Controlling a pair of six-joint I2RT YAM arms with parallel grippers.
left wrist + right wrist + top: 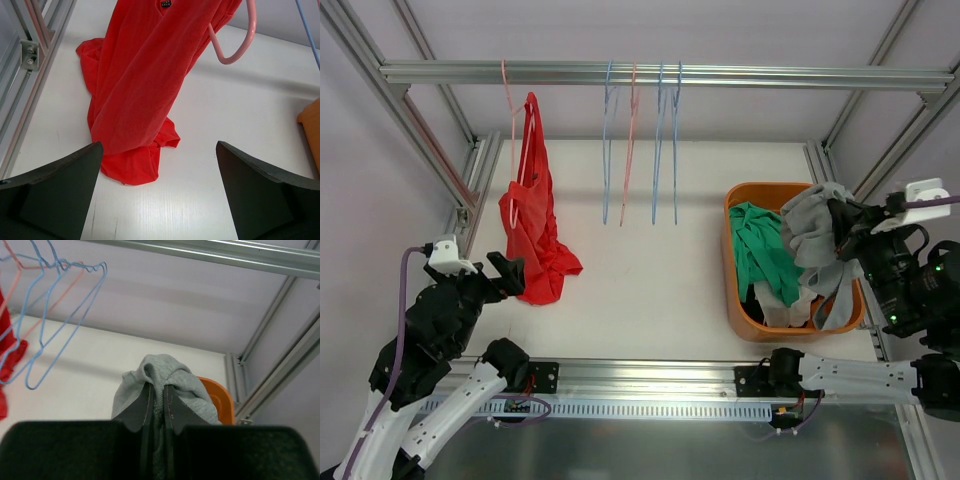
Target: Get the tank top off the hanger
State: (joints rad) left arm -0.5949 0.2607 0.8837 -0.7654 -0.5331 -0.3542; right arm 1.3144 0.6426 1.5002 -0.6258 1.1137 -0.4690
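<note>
Left gripper (508,276): jaws spread wide, nothing between them, poised well above the left side of the table (650,285). Red tank top (532,225) hangs just ahead of it on the pink hanger (231,61), at the left end of the rail (720,72). Its long axis is vertical and the hem is pooled on the table. Left wrist view: fabric lies straight forward, a little left of centre between the fingers.

Right gripper (157,390): clamped on a grey garment (810,225) over the orange bin (765,186), well apart from the top.

Judgement: left arm is the nearer. Next move looks like a short forward reach onto the lower fabric.
</note>
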